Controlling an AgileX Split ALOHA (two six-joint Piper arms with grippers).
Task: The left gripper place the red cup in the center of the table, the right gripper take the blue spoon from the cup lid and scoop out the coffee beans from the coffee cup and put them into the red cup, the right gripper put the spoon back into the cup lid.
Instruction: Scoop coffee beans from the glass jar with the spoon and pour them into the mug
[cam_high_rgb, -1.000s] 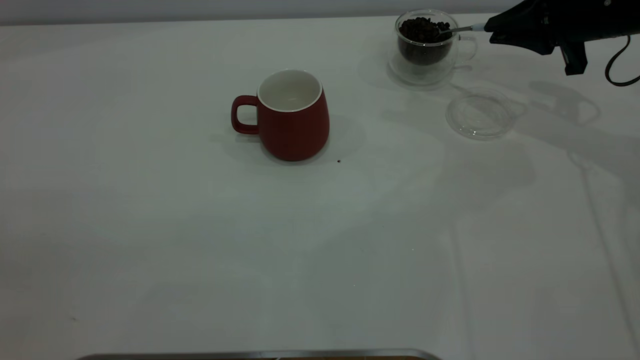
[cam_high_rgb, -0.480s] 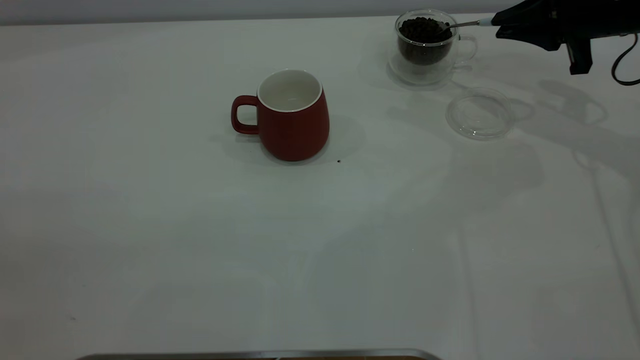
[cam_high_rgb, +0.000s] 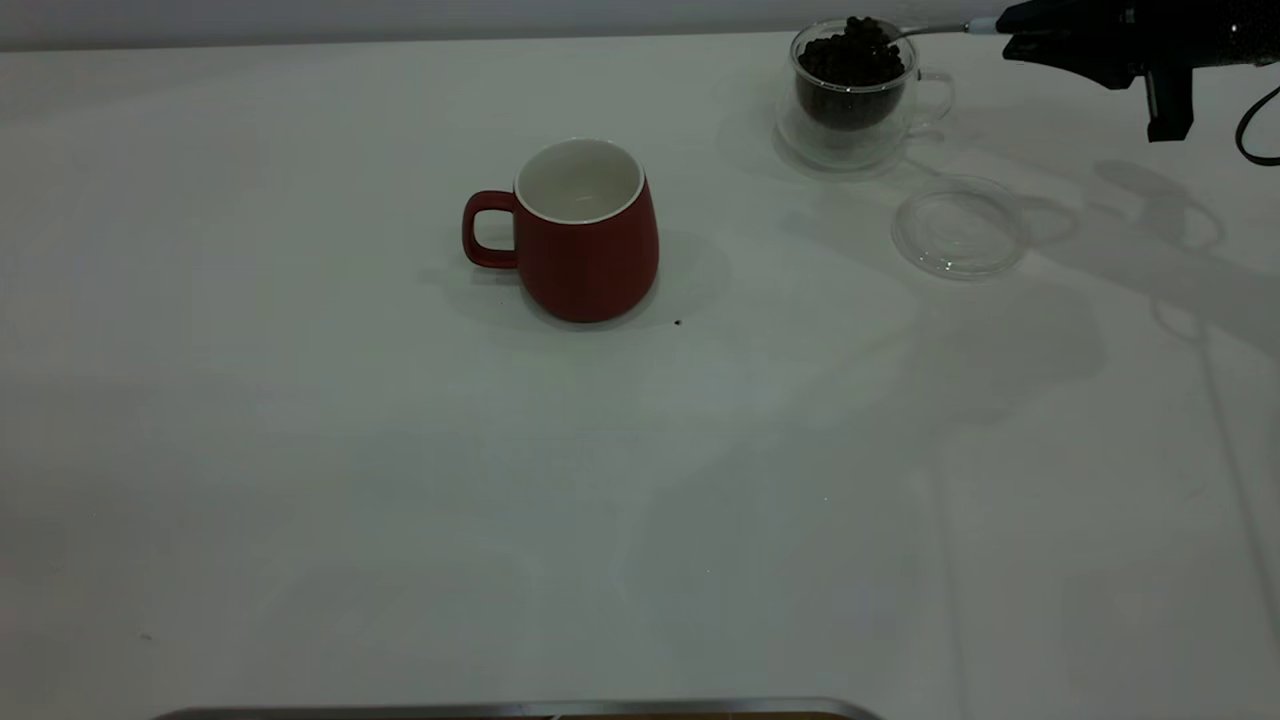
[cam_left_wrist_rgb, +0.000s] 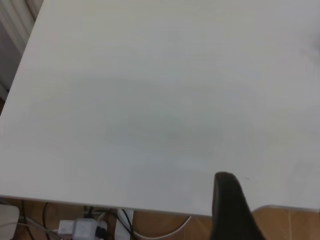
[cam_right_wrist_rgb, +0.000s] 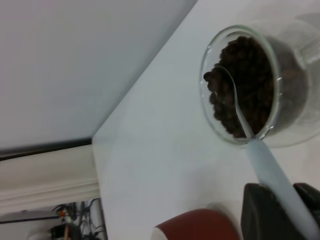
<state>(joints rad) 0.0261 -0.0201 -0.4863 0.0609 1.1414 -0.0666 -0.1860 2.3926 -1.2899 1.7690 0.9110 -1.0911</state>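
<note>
The red cup (cam_high_rgb: 585, 240) stands mid-table, handle to the left, its white inside bare. At the far right the coffee cup (cam_high_rgb: 855, 100) holds a heap of coffee beans (cam_high_rgb: 848, 62). My right gripper (cam_high_rgb: 1008, 28) is shut on the pale handle of the blue spoon (cam_high_rgb: 940, 29), and the spoon's bowl, heaped with beans, sits just above the glass rim. In the right wrist view the spoon (cam_right_wrist_rgb: 267, 167) runs from the gripper (cam_right_wrist_rgb: 289, 207) into the beans (cam_right_wrist_rgb: 250, 85). The cup lid (cam_high_rgb: 960, 228) lies bare. One black finger (cam_left_wrist_rgb: 229, 205) of the left gripper hangs over the table (cam_left_wrist_rgb: 150, 100) edge.
A small dark speck (cam_high_rgb: 678, 322) lies just right of the red cup's base. A metal strip (cam_high_rgb: 520, 710) runs along the near table edge. Cables and a power strip (cam_left_wrist_rgb: 82, 229) lie on the floor beyond the table's edge.
My right gripper has risen and drawn slightly right. The spoon's bowl has come up out of the bean heap to rim height, loaded with beans. The cups and lid have not moved.
</note>
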